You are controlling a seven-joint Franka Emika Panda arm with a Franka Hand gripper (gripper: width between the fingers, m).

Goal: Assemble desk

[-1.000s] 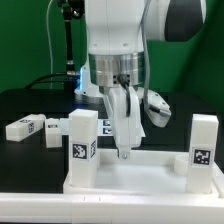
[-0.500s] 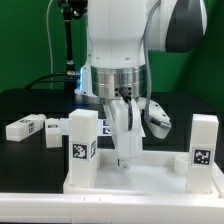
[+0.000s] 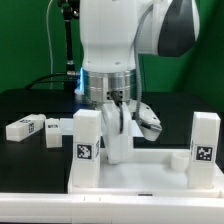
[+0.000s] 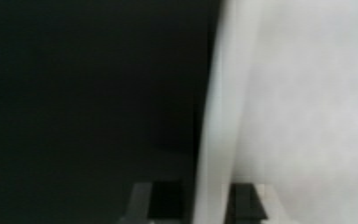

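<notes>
Dropped since a sec ago and snapped narrow, gripper [image 3: 117,152] now pinches the raised far rim of the large white plastic rectangular tabletop [image 3: 140,180], lying flat at front of black table [image 3: 25,105]. White square-section block legs [image 3: 87,135] w/ b&w square tags: two upright at tabletop's ends, two lying loose toward the exterior view's left.

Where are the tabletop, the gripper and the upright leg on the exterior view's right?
tabletop [image 3: 140,182]: exterior view, its front rim.
gripper [image 3: 118,155]: exterior view, midway between its fingertips.
upright leg [image 3: 204,138] at the exterior view's right: exterior view, middle of its front face.
</notes>
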